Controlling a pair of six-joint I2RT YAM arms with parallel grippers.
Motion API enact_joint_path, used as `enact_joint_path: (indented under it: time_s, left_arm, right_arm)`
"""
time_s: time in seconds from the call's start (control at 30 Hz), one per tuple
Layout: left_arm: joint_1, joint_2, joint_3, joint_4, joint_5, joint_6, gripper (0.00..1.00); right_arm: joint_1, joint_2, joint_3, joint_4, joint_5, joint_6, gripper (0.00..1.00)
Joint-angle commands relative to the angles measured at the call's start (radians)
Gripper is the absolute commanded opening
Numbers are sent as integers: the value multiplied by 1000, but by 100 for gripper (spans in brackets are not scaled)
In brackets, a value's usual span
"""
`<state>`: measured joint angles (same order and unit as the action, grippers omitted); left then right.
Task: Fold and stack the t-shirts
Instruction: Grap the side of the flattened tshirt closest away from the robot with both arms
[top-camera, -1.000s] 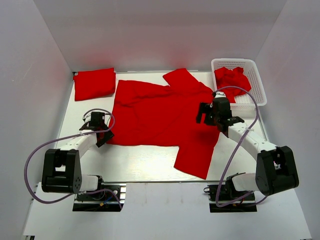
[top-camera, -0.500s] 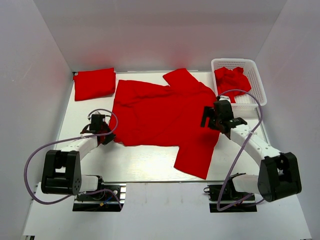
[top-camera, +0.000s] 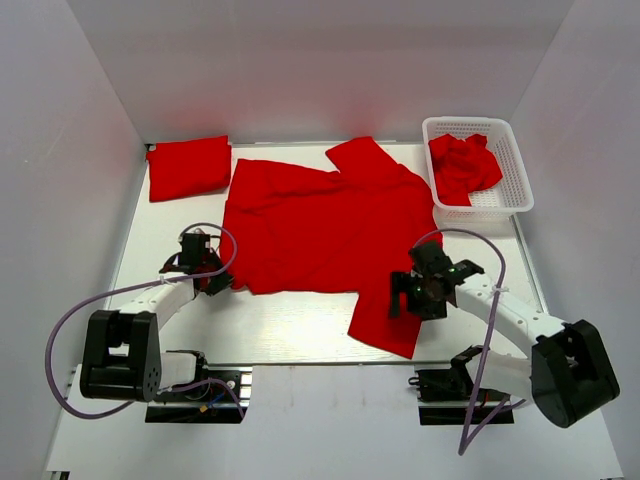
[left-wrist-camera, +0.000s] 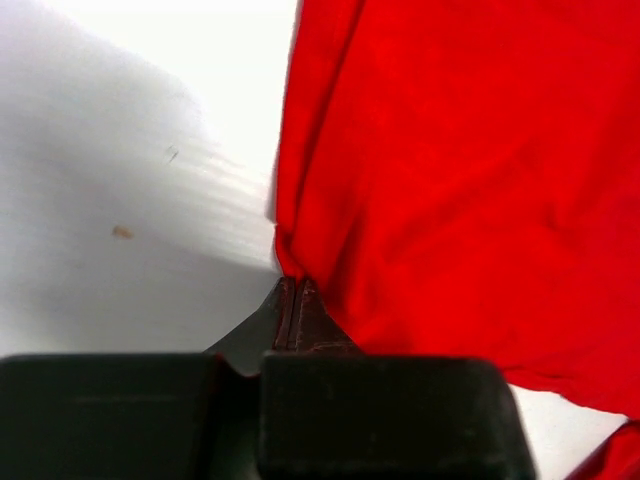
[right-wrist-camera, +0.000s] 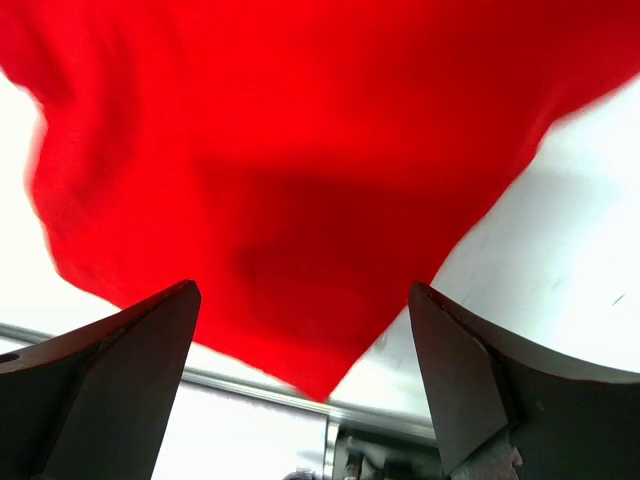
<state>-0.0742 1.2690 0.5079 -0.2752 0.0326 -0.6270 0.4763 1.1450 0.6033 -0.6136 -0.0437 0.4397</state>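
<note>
Folding step: left gripper (top-camera: 203, 272) is clamping shut on the near-left hem corner of the spread t-shirt (top-camera: 320, 230); in the left wrist view, cloth is bunching right at the closed tips.
right gripper (top-camera: 413, 292): is standing wide open above the shirt's near-right sleeve, holding nothing. Cannot tell whether it is touching the cloth.
spread t-shirt: is lying flat across the middle of the tabletop (top-camera: 290, 318), with the near-right sleeve tip pointing at the near edge.
other shirts: folded t-shirt (top-camera: 188, 166) is sitting at the far-left corner; crumpled t-shirt (top-camera: 463, 165) is waiting in the white basket (top-camera: 520, 175) at far right.
risk 1: the left pinch is biting only a small corner, so the cloth is likely slipping out under any pull.
risk 2: only one side is gripped. If the left arm lifts alone, the shirt is probably skewing and wrinkling.
risk 3: the right gripper may be closing on the sleeve tip only, or scraping the tabletop.
risk 4: the sleeve is lying near the edge, so dragging could be pulling it off.
writing: none readable; no brand or label is showing on the shirts, basket or arms.
</note>
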Motion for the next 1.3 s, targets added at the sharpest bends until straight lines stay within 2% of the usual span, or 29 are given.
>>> enact_joint_path:
  time_s: [0.0,0.17,0.37,0.5,0.67,0.73,0.77,0.8,0.83,0.87,1.03,1.27]
  left_arm:
    - [4,-16,9,-145,-52,4,0]
    - [13,-77,40,-203,-164,-34,0]
    - [2,-135,49,-225,-237,-43,0]
    - [2,-135,58,-214,-237,-43,0]
    - [2,-135,58,-196,-217,-33,0]
    - [2,-135,58,-196,-217,-24,0]
    - [2,-135,58,-196,-217,-23,0]
    - [2,-135,58,-196,-217,-23,0]
    - [2,-135,58,-187,-217,-23,0]
    - [2,-135,58,-186,-208,-23,0]
    - [2,-135,49,-209,-165,-33,0]
    - [2,-186,47,-335,-151,-57,0]
  right_arm:
    - [56,4,7,-74,17,109,90]
    - [168,-2,4,-176,126,221,90]
    - [255,-15,-62,-152,134,341,90]
    - [300,24,-74,-75,117,344,87]
    - [329,71,-59,-74,139,347,85]
    - [334,68,-59,-74,128,375,70]
    - [335,64,-63,-72,116,408,58]
    - [338,33,-68,-78,116,424,20]
    - [340,22,-69,-109,120,441,9]
    - [340,7,-76,-120,113,474,2]
    - [343,-154,-68,-263,57,562,0]
    - [357,-234,-13,-419,-2,631,0]
